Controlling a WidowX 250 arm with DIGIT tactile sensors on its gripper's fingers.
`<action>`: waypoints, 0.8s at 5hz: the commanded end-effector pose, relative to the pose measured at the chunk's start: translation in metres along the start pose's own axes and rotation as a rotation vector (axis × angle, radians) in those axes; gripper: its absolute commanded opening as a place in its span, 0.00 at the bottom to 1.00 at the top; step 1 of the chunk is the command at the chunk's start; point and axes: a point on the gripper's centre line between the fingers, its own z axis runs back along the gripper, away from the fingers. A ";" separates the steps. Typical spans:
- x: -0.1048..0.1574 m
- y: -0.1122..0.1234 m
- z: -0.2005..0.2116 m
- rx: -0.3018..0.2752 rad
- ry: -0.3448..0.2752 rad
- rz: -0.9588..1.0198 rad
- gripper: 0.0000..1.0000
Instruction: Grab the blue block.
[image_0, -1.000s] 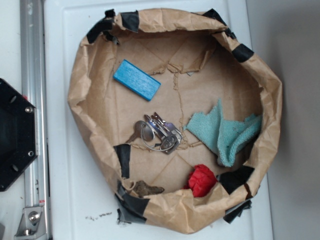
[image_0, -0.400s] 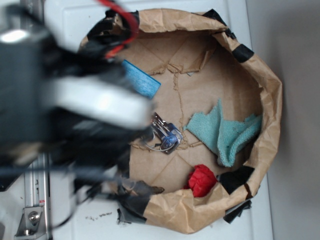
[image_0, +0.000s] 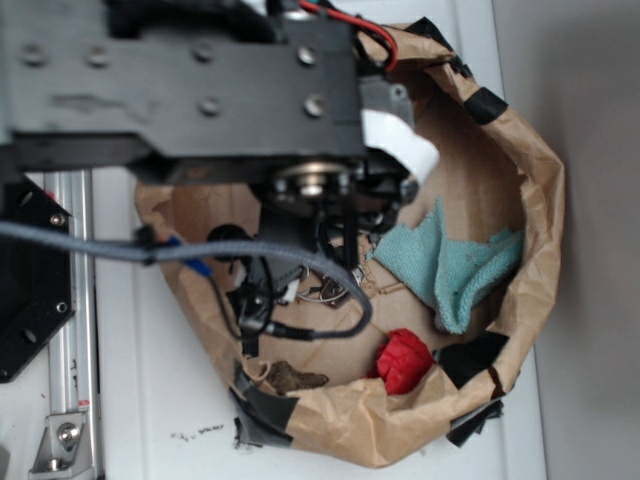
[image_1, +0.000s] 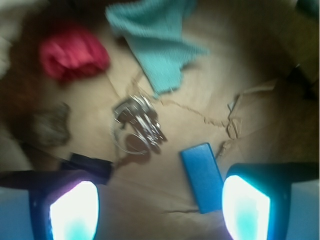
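In the wrist view the blue block (image_1: 202, 176) lies flat on the brown paper floor, a bright-blue slab pointing away from me. My gripper (image_1: 160, 210) hovers above the paper, open. Its glowing fingers (image_1: 74, 210) stand wide apart, and the block sits just inside the right one without touching it. Nothing is held between them. In the exterior view the black arm (image_0: 200, 90) covers the upper left of the bag and hides the block.
A crumpled paper bag (image_0: 540, 200) with black-taped rim walls everything in. Inside lie a key bunch (image_1: 137, 125), a teal cloth (image_1: 155, 40), a red crumpled item (image_1: 72, 52) and a brown scrap (image_1: 47, 125). A metal rail (image_0: 75, 300) runs along the left.
The arm has swung in from the left over the bag, from absent to covering its upper left. The objects inside have not moved.
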 end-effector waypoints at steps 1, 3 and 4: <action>-0.017 0.005 -0.051 0.096 0.088 -0.148 1.00; -0.037 0.031 -0.067 0.100 0.070 -0.148 1.00; -0.037 0.046 -0.072 0.077 0.009 -0.134 1.00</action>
